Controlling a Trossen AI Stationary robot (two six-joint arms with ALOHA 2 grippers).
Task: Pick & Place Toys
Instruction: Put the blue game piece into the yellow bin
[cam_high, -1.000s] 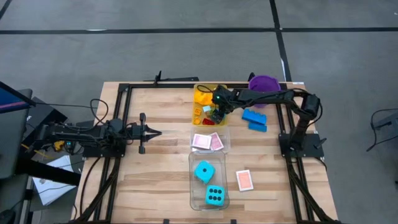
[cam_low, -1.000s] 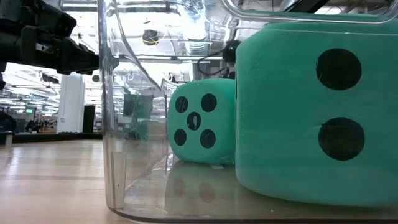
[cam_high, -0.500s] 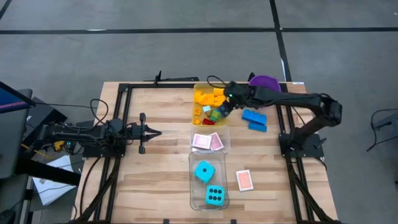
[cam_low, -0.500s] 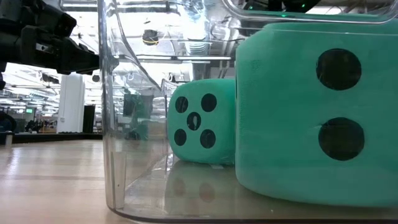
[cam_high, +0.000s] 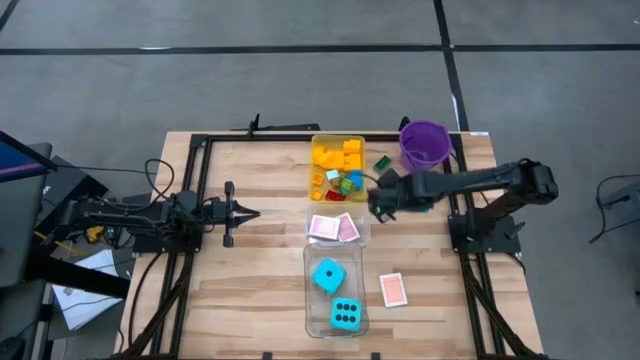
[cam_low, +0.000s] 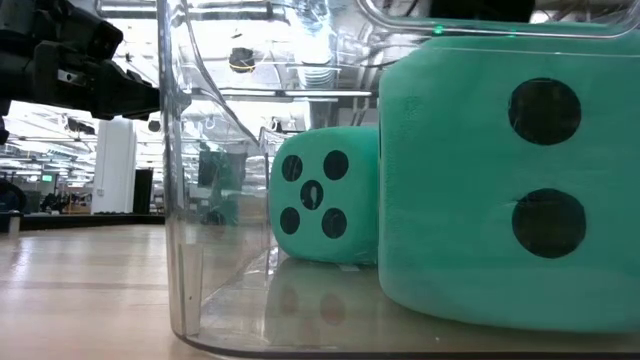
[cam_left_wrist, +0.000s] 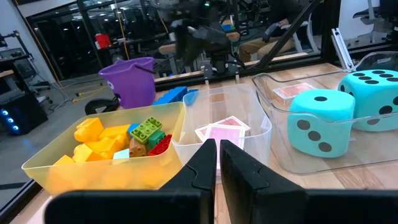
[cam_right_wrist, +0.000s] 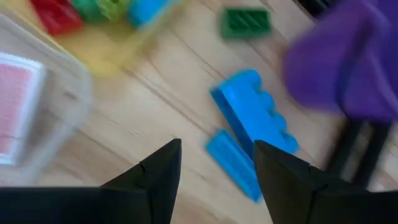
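Wooden tabletop (cam_high: 260, 280) carries a yellow-tinted tray (cam_high: 325, 165) of bricks (cam_high: 335, 155). Just beside that tray sits a clear tray (cam_high: 357, 237) of pink-backed cards (cam_high: 334, 227), then a larger clear tray (cam_high: 311, 300) with two cyan dice (cam_high: 336, 294). The purple bucket (cam_high: 424, 145) stands near the yellow-tinted tray, a green brick (cam_high: 382, 162) between them. The right gripper (cam_high: 382, 203), fingers apart and empty, has left the yellow-tinted tray and now hangs over the blue bricks (cam_right_wrist: 252, 134) beside it. The left gripper (cam_high: 252, 213), fingers together, waits well apart.
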